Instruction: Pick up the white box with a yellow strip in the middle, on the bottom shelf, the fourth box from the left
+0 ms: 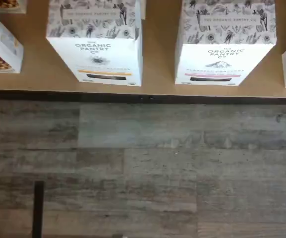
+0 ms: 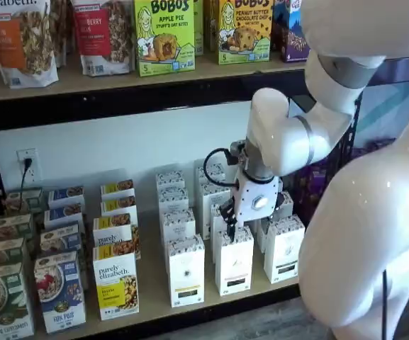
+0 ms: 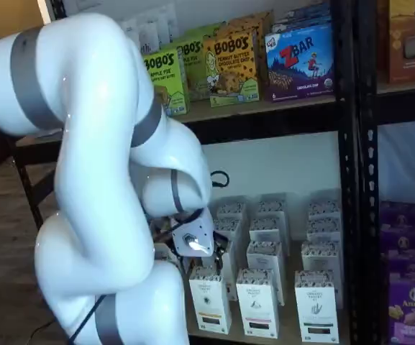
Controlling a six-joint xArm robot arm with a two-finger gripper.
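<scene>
gripper [image 2: 227, 214] above front-row cartons, white box [image 2: 186, 271] w/ yellow mark just left

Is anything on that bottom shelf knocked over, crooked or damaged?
Nothing stands out. The white box and its neighbours stand upright in tidy rows on the bottom shelf, square to the front rail in the wrist view. No dents, spills or toppled cartons show.

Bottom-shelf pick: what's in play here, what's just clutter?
Job: tall white carton with yellow strip; pale tan wooden bottom shelf.
Clutter: white carton with pink strip; yellow-bottomed "purely elizabeth" box; green Bobo's box; blue Zbar box.
</scene>
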